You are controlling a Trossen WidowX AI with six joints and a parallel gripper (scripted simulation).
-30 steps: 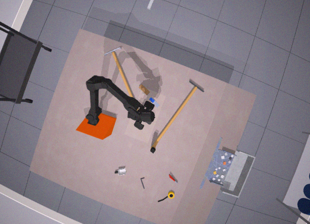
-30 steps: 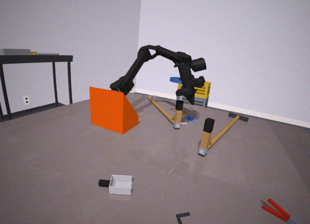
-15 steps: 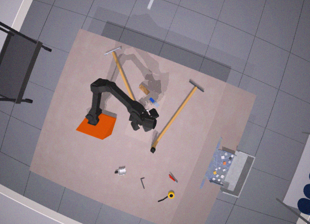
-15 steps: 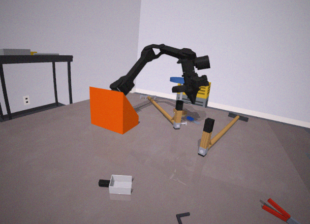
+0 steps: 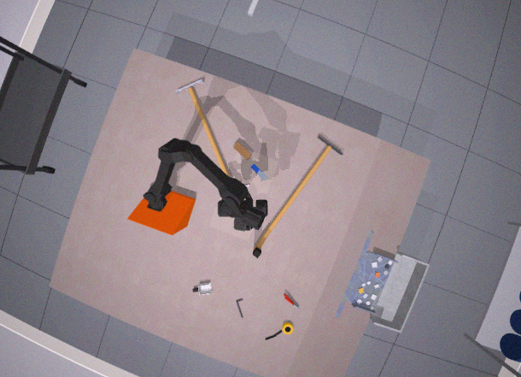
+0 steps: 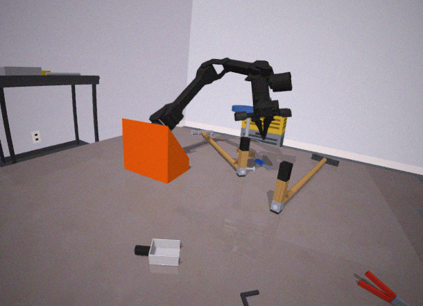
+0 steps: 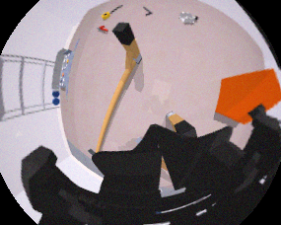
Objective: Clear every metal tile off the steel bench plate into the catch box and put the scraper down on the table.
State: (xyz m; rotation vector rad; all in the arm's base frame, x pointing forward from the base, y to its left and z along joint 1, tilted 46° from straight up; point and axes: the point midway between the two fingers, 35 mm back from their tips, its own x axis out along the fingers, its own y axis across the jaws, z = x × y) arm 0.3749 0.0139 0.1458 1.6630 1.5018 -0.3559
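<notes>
Closed, empty gripper above a bench; tiles remain on the steel plate

Directions are clock-face, from the bench's middle in the top view. The black gripper [image 5: 243,223] [image 6: 264,137] [image 7: 154,127] hangs over the smooth, pinkish-brown bench [image 5: 107,242] [image 6: 87,214] [image 7: 187,59], its tapered fingers closed together with nothing between them. A glossy orange wedge-sided block [image 5: 175,218] [image 6: 149,151] [image 7: 248,96] sits at nine o'clock. A long tool with a flat dark-grey blade [image 5: 295,194] [image 6: 306,177] [image 7: 110,111], apparently the scraper, lies on the bench: round wooden shaft, blade toward two o'clock, black-capped upright grip toward six. A second wooden tool [image 5: 207,128] [image 6: 220,148] points its pale metal head toward eleven. At four o'clock, small white, orange, yellow and dark metal tiles [image 5: 374,264] dot the bluish, streaked steel plate [image 5: 357,278]; the pale grey catch box [image 5: 393,291] adjoins its outer end.
</notes>
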